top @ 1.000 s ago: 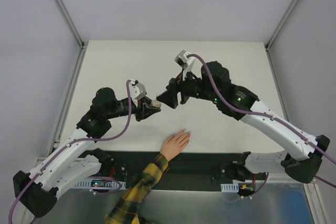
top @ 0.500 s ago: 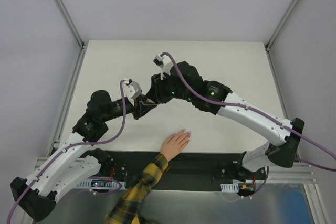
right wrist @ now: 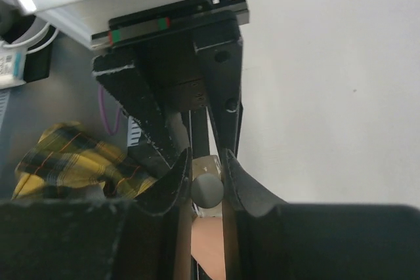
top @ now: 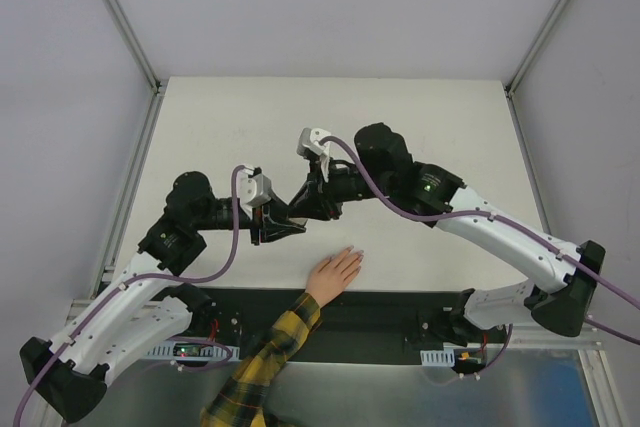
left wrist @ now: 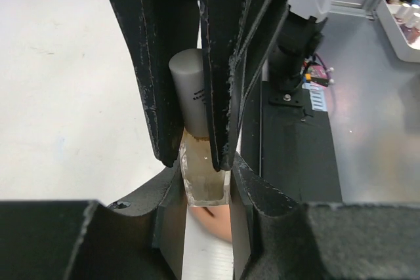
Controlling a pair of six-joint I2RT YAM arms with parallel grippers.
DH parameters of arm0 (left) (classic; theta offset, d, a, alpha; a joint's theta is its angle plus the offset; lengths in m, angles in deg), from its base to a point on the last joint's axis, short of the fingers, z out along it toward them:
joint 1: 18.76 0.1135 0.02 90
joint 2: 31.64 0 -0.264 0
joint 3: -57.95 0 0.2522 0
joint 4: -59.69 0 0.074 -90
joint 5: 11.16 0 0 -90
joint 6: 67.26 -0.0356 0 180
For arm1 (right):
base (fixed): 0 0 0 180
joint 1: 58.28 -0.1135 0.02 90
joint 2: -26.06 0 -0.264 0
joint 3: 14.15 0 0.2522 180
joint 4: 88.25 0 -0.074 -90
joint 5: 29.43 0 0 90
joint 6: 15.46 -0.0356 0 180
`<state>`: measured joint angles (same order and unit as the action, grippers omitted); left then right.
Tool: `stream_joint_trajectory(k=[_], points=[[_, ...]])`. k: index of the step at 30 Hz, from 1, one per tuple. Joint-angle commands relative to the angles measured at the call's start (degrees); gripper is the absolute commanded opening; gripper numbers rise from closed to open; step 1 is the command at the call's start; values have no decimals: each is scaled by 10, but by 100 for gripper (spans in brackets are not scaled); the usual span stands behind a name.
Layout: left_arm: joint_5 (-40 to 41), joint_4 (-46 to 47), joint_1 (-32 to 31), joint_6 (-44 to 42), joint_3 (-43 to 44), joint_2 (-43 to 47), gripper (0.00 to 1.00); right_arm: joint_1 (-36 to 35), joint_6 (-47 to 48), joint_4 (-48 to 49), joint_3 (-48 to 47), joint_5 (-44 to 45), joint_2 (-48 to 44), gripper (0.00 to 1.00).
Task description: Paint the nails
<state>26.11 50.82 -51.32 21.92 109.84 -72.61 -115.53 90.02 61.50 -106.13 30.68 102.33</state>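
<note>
Left claw [top: 283, 229] clamped — right claw [top: 300, 211] pinched, tips apart.

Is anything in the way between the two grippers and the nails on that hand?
Nothing visible: only bare table lies between the nails and the left gripper, which holds the bottle, and the right gripper, closed on its cap, not yet off.

Yellow plaid sleeve [top: 262, 367], grey-capped bottle [left wrist: 205, 178], pale nails [top: 357, 253]

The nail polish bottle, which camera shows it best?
Left wrist view: the nail polish bottle shows glass body and grey cap up close. Right wrist sees only its cap end; top view hides it.
</note>
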Motion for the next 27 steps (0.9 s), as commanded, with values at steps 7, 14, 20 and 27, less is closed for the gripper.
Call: stream_joint_trajectory(k=[7, 14, 20, 27], points=[[-27, 29, 1, -9, 27, -19, 0, 18, -40, 31, 16, -43, -34, 34], [17, 28, 1, -14, 22, -21, 0, 11, -140, 2, -7, 112, -43, 72], [33, 28, 1, -16, 20, -11, 0, 9, -152, -45, -26, 156, -38, 66], [42, 28, 1, -16, 19, -5, 0, 1, -153, -44, -32, 147, -25, 40]])
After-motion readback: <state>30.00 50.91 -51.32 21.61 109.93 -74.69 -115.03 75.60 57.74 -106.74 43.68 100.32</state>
